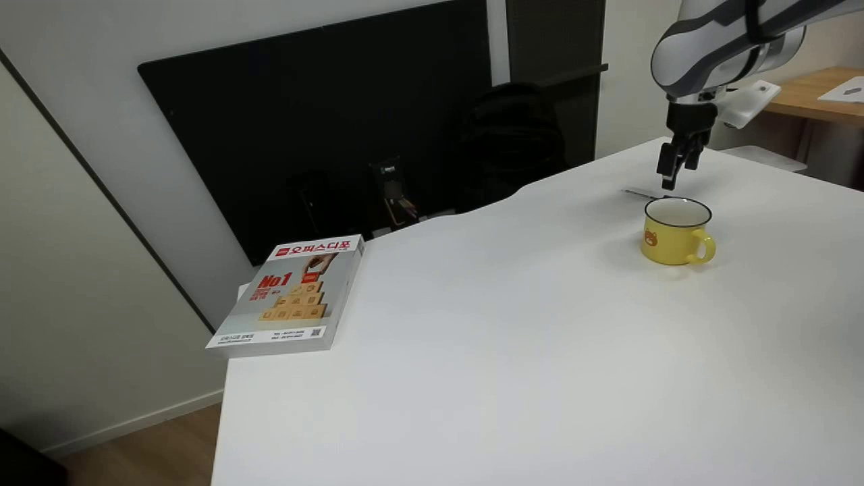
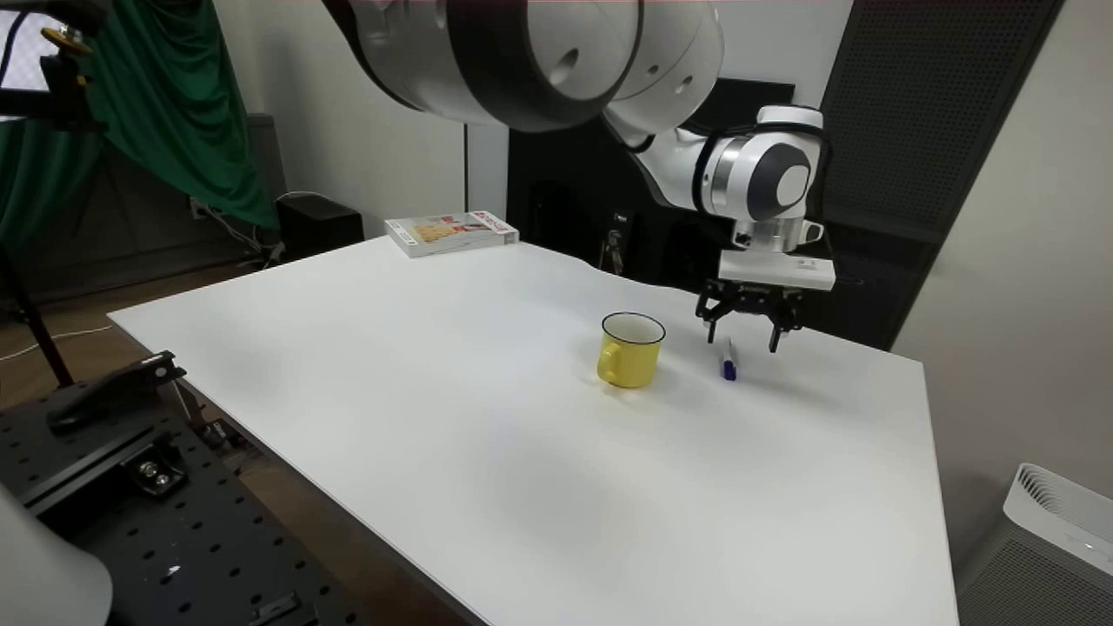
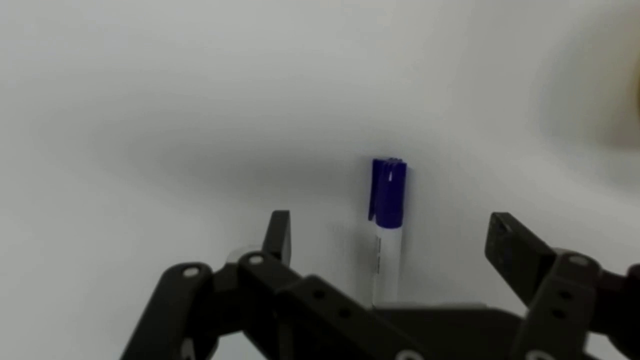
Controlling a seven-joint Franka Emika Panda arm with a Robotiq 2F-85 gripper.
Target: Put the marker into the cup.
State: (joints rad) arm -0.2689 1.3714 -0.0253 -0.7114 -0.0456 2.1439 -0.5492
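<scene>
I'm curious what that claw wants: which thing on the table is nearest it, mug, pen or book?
The blue-capped white marker: it lies below the open gripper. The yellow mug stands to one side; the book is farthest.

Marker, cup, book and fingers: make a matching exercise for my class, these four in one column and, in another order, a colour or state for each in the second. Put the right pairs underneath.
1. Marker
2. Cup
3. Book
4. Fingers

A. Yellow, standing upright
B. Spread apart, gripping nothing
C. Blue at one end, white beyond it
D. Lying flat, lettered in red

Right pairs: 1-C, 2-A, 3-D, 4-B.
</scene>
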